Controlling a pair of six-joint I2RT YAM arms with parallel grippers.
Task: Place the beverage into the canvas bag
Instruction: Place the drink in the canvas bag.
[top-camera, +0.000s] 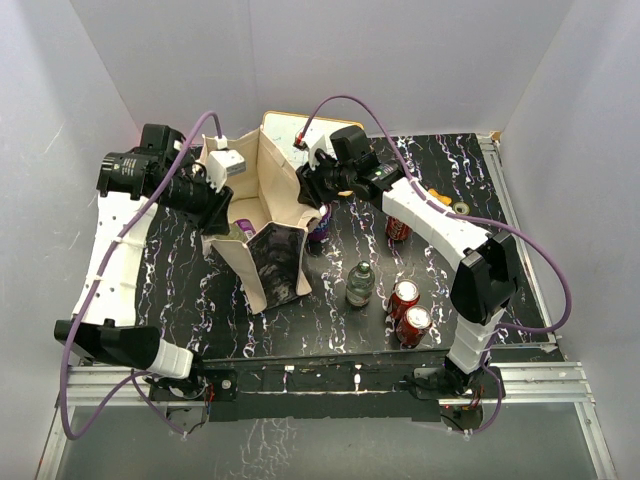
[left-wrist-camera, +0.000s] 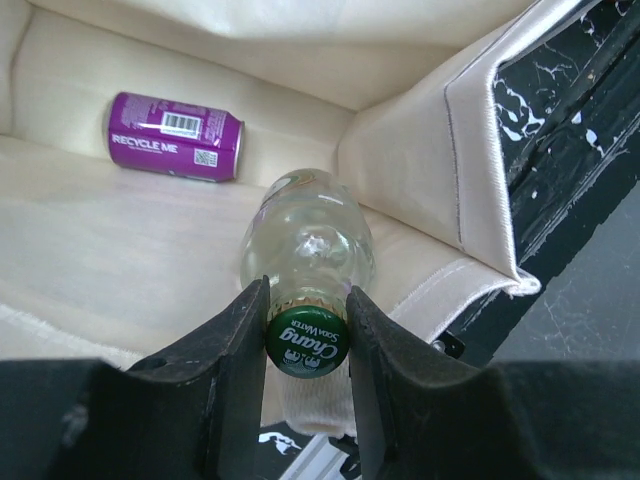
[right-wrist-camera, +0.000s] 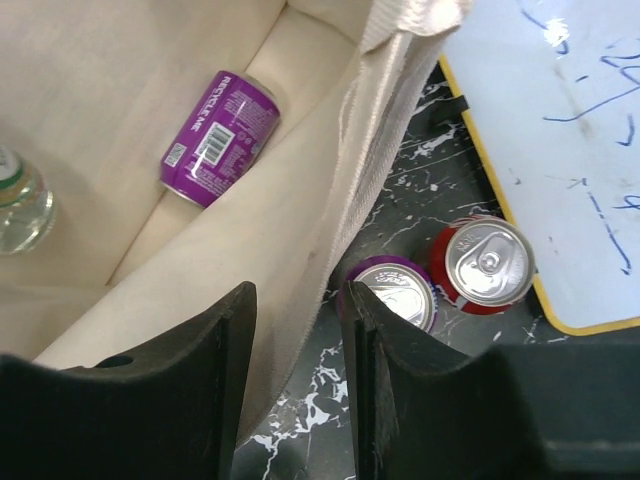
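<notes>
Black marbled table (top-camera: 470, 160), white walls (top-camera: 400, 60) around. Canvas bag (top-camera: 275, 265) stands open, left of centre. Left jaws clamped on the green cap of a clear bottle (left-wrist-camera: 305, 240), which is inside the bag. A purple can (left-wrist-camera: 175, 135) lies on its side inside, near the bottle. Right jaws straddle the bag's rim, narrow gap, cloth between them; cannot tell whether they pinch it. Outside, just beside the bag: second purple can (right-wrist-camera: 392, 295) and red can (right-wrist-camera: 487, 262), upright, side by side.
</notes>
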